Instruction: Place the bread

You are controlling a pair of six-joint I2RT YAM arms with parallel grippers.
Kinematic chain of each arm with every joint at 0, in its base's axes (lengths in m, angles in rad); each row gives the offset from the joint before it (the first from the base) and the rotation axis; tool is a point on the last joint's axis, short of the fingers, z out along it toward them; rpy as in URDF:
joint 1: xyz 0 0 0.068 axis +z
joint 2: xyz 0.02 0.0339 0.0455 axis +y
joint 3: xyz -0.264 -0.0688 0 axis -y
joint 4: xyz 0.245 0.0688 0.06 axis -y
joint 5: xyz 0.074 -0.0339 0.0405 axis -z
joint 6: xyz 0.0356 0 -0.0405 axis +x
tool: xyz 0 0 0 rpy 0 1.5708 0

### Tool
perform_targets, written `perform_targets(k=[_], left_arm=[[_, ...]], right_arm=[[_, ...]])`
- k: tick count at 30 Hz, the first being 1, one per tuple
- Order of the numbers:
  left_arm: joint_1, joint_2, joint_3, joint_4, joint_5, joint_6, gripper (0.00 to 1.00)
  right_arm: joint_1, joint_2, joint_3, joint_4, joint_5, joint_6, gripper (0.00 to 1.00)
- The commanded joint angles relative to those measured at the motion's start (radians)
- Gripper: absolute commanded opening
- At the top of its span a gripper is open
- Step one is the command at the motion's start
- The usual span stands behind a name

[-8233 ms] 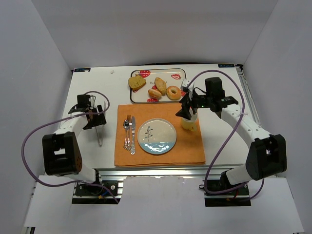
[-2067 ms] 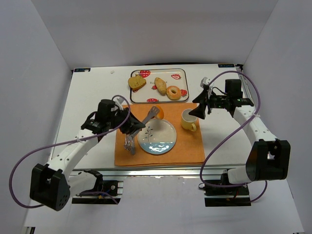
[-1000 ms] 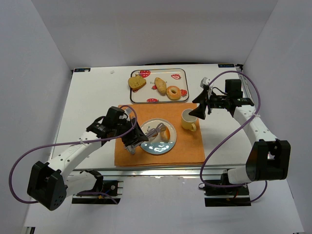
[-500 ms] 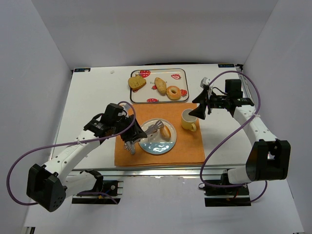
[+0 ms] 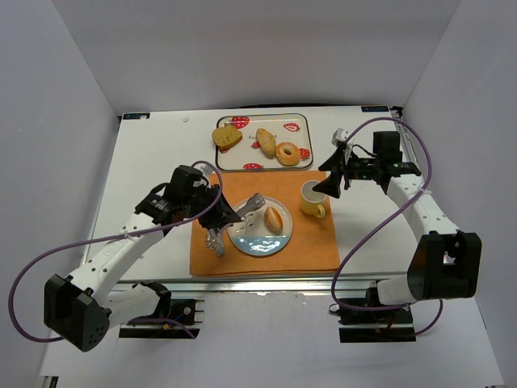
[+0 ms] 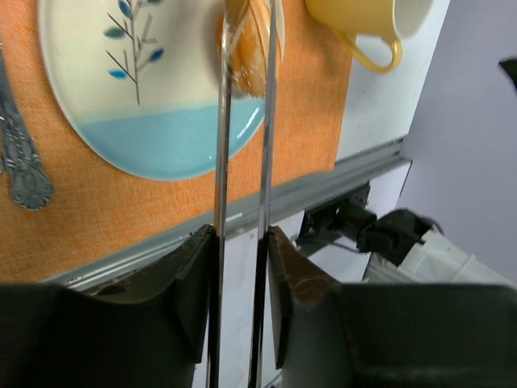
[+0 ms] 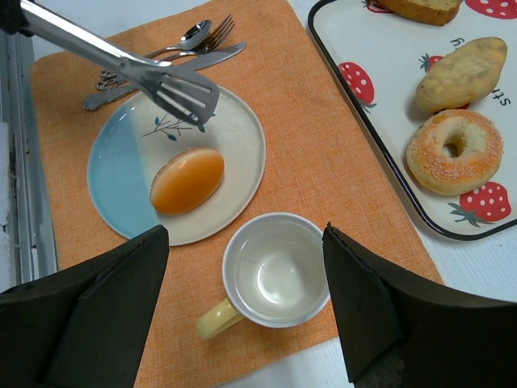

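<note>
At the frame's centre, the rounder bread roll point(image 5: 275, 219) is lying on the plate point(image 5: 252, 242), with the tongs point(image 5: 245, 208) hovering apart at its upper left. The left pincer point(image 5: 215, 213) is clenching the tongs; the right pincer point(image 5: 329, 184) is hanging released beside the cup point(image 5: 311, 196). Next, seemingly, the longer roll point(image 5: 266, 142) is waiting on the tray point(image 5: 307, 144) above, its rim needing clearing across open mat point(image 5: 315, 242).

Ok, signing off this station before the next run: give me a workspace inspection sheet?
Surface: white table, orange placemat under plate, cup, cutlery.
Job's things: one roll lies on the plate; other roll on the tray.
Clutter: toast and bagel on tray.
Grippers: left gripper clamps tongs above the plate, tips apart from the roll; right gripper open, empty, near cup.
Cables: purple cable loops from each arm.
Surroundings: plain white walls.
</note>
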Motion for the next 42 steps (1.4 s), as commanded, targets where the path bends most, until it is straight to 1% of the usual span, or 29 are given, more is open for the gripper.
perform_targets(k=[1,3,5,6,7,8,9,11,12,13,15,16,19,22,26,33,39,42], left_arm=[[0.027,-0.027,0.055,0.021,-0.045,0.015,0.41],[0.052,-0.001,0.061,0.05,-0.056,0.021,0.36],[0.077,0.035,0.074,0.126,-0.056,0.02,0.32],[0.087,0.079,0.078,0.157,-0.054,0.012,0.31],[0.098,0.105,0.089,0.224,-0.054,0.003,0.31],[0.116,0.133,0.098,0.263,-0.053,-0.005,0.32],[0.125,0.195,0.107,0.329,-0.045,-0.025,0.35],[0.153,0.266,0.147,0.383,-0.031,-0.048,0.37],[0.16,0.339,0.164,0.401,-0.019,-0.055,0.4],[0.168,0.377,0.181,0.45,-0.007,-0.061,0.41],[0.185,0.449,0.236,0.479,0.018,-0.081,0.43],[0.188,0.508,0.251,0.514,0.029,-0.088,0.45],[0.193,0.6,0.302,0.577,0.058,-0.13,0.48],[0.197,0.647,0.331,0.634,0.075,-0.173,0.49],[0.203,0.716,0.363,0.673,0.102,-0.203,0.51],[0.211,0.76,0.38,0.696,0.11,-0.223,0.52],[0.216,0.773,0.388,0.668,0.122,-0.216,0.52],[0.214,0.774,0.394,0.616,0.124,-0.203,0.52]], right_arm=[[0.001,-0.013,0.016,-0.004,-0.031,-0.02,0.82],[0.001,-0.009,0.016,-0.004,-0.034,-0.021,0.82],[0.002,-0.008,0.018,-0.001,-0.039,-0.018,0.81],[0.001,-0.005,0.018,0.002,-0.04,-0.012,0.82],[0.002,-0.007,0.019,0.002,-0.043,-0.01,0.82],[0.002,-0.007,0.019,0.001,-0.045,-0.01,0.82],[0.004,-0.008,0.021,0.002,-0.042,-0.012,0.82],[0.004,-0.012,0.018,0.002,-0.042,-0.015,0.82],[0.004,-0.015,0.016,0.002,-0.042,-0.015,0.82],[0.004,-0.016,0.018,0.004,-0.04,-0.017,0.82],[0.004,-0.024,0.015,0.005,-0.04,-0.018,0.82],[0.004,-0.027,0.012,0.008,-0.04,-0.02,0.81],[0.004,-0.039,-0.002,0.022,-0.039,-0.023,0.82],[0.004,-0.047,-0.013,0.028,-0.034,-0.023,0.82],[0.004,-0.051,-0.022,0.034,-0.029,-0.024,0.82],[0.004,-0.041,-0.018,0.036,-0.031,-0.023,0.82],[0.004,-0.035,-0.011,0.037,-0.029,-0.02,0.82],[0.002,-0.033,-0.011,0.039,-0.029,-0.017,0.82]])
